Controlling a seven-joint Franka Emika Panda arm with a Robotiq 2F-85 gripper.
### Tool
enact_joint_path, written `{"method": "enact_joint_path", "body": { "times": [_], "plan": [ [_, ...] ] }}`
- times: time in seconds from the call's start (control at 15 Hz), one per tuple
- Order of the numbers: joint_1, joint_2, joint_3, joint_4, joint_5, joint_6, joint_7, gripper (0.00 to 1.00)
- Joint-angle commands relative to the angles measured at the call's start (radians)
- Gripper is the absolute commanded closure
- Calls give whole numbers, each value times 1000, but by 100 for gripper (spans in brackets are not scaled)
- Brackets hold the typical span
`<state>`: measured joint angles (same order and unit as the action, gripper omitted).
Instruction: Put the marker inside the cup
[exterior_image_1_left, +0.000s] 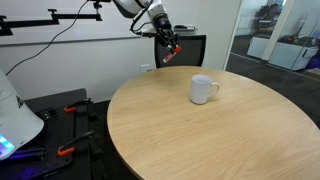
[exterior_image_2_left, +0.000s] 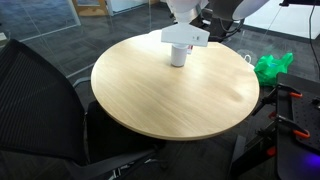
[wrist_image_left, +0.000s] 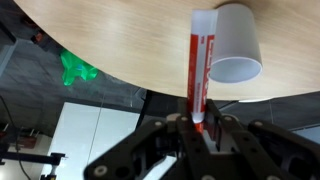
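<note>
My gripper (exterior_image_1_left: 170, 50) is shut on the red marker (wrist_image_left: 198, 70), which sticks out from between the fingers (wrist_image_left: 197, 125) with its paler end away from me. In an exterior view the marker (exterior_image_1_left: 172, 50) hangs above the far edge of the table. The white cup (exterior_image_1_left: 203, 89) stands upright on the round wooden table (exterior_image_1_left: 200, 130), handle to one side, nearer the camera than my gripper. In the wrist view the cup's open mouth (wrist_image_left: 232, 45) is just beside the marker's middle. In an exterior view the cup (exterior_image_2_left: 179, 53) is partly hidden behind my arm.
A black chair (exterior_image_2_left: 45, 100) stands by the table. A green bag (exterior_image_2_left: 270, 67) lies on the floor. Black equipment with red clamps (exterior_image_1_left: 60, 125) sits beside the table. Glass office walls are behind.
</note>
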<state>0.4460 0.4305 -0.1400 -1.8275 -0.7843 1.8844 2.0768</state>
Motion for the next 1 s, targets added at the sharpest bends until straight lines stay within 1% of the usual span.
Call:
{"method": "enact_joint_path", "body": {
  "times": [0.0,0.13,0.27,0.33,0.4,0.53,0.67,0.73,0.93],
  "plan": [
    [-59,-77,77,-41,-99,-88,10,95],
    [-93,-104,105,-54,-148,-110,-7,95],
    [-131,-127,126,-70,-194,-107,-35,95],
    [-137,-70,148,-17,-169,-112,-7,95],
    [-150,-75,156,-20,-173,-110,-8,80],
    [-162,-72,168,-20,-171,-109,-9,80],
    [-161,-67,173,-20,-170,-109,-8,80],
    [-157,-58,165,-16,-184,-126,23,95],
    [-164,-23,143,4,-267,-171,124,95]
  ]
}}
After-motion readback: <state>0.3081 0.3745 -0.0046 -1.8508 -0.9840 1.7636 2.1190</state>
